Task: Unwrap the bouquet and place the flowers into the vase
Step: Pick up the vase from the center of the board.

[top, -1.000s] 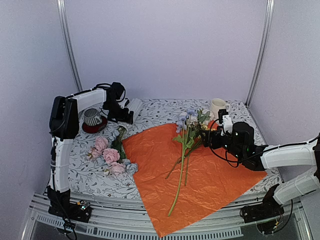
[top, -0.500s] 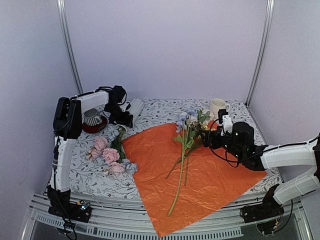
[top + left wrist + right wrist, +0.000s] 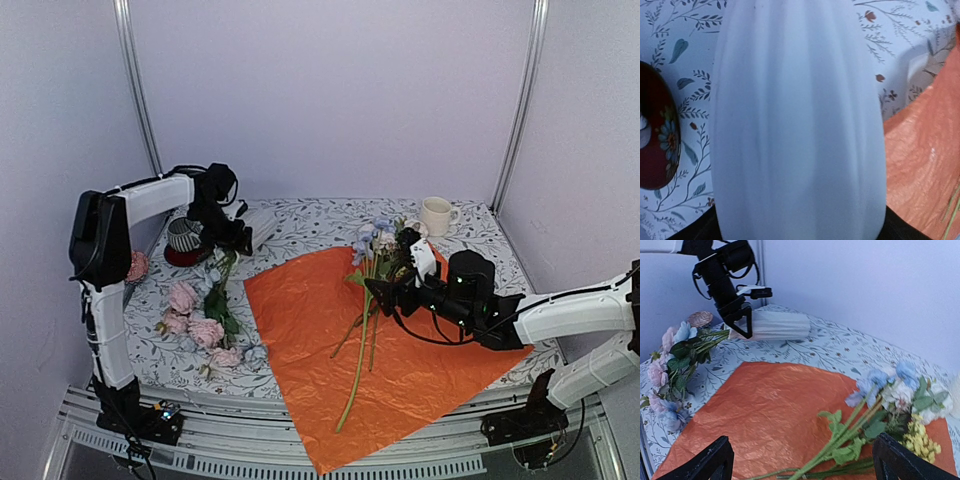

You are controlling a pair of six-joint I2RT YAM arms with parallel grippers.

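Observation:
The white ribbed vase (image 3: 258, 224) is held on its side at the back left, and my left gripper (image 3: 230, 240) is shut on one end of it. In the left wrist view the vase (image 3: 797, 125) fills the frame between the jaws. The orange paper (image 3: 400, 350) lies spread flat. On it lie blue, white and yellow flowers (image 3: 375, 262) with long green stems. My right gripper (image 3: 386, 290) hangs open well above those stems (image 3: 850, 432), holding nothing. A second bunch of pink and blue flowers (image 3: 195, 320) lies on the cloth at the left, its stems pointing at the left gripper.
A striped cup on a red saucer (image 3: 184, 238) stands right beside the left gripper. A cream mug (image 3: 435, 214) is at the back right. A small pinkish thing (image 3: 135, 265) lies by the left wall. The paper hangs over the table's near edge (image 3: 330, 455).
My left gripper has closed on the vase and swung left with it. The pink bunch has slid toward the near left. My right gripper has moved left over the stems.

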